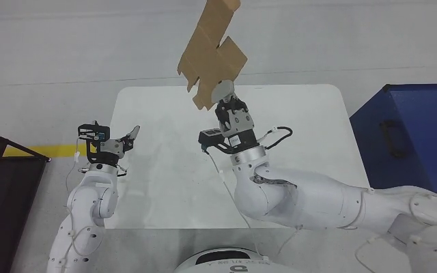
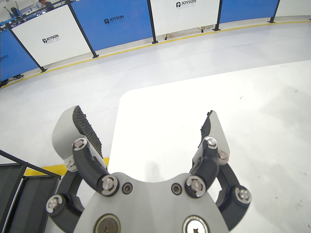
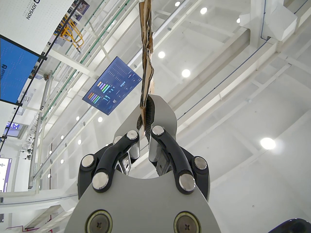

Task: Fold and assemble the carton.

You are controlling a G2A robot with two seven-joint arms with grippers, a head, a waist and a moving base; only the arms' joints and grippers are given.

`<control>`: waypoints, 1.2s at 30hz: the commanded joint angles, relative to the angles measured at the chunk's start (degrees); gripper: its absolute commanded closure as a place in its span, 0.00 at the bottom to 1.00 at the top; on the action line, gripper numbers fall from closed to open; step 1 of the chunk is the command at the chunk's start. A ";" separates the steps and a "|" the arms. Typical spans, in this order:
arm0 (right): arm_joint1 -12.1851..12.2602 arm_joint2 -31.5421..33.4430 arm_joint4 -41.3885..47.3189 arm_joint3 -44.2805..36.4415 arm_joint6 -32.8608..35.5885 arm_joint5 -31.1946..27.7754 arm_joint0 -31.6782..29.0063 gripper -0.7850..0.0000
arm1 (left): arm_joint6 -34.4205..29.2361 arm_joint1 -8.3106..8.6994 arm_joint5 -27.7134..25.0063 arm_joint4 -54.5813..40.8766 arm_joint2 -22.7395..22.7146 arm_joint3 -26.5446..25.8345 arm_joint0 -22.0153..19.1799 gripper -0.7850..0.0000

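Brown carton (image 1: 212, 51): a flat cardboard blank with notched flaps, not yet folded, is held up in the air, off the counter (image 1: 307, 170). From above it is seen over the middle of the far edge and reaching out past it.
Carton from the right wrist: the carton (image 3: 147, 49) is seen edge-on and upright, its layers creased and wavy against the ceiling.
Right gripper (image 1: 224, 92): it is turned upward above the counter, close to the middle of the far edge, with the blank rising from it.
Right fingers (image 3: 160, 112): they are pressed together on the lowest flap of the carton, one ribbed pad on each face. In that wrist view the right gripper (image 3: 145, 117) is closed down to the thickness of the cardboard.
Left gripper (image 1: 126, 138): it is held low at the left edge of the counter, about halfway along it, well apart from the carton and from the other arm.
Left fingers (image 2: 85, 127): they are spread wide, the ribbed pads facing each other across the gap. The left gripper (image 2: 144, 112) is pointed over the far left corner of the counter (image 2: 243, 110).
Counter: a white top with rounded corners, marked by a few faint scuffs.
Surroundings: a blue bin (image 1: 403, 136) is seen on the floor past the right edge, and a black frame (image 1: 13, 191) past the left edge.
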 commanded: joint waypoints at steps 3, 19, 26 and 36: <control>-0.54 0.00 0.00 0.75 2.52 0.71 -0.64 1.00 | 0.00 0.00 0.00 0.00 0.00 0.00 0.00 0.00; 1.69 8.19 10.04 -2.13 -9.42 23.06 -5.65 1.00 | 0.00 0.00 0.00 0.00 0.00 0.00 0.00 0.00; 9.07 27.21 33.01 -1.44 -39.61 49.01 -16.00 1.00 | 0.00 0.00 0.00 0.00 0.00 0.00 0.00 0.00; 12.24 44.97 87.63 14.29 -100.61 47.80 -24.55 1.00 | 0.00 0.00 0.00 0.00 0.00 0.00 0.00 0.00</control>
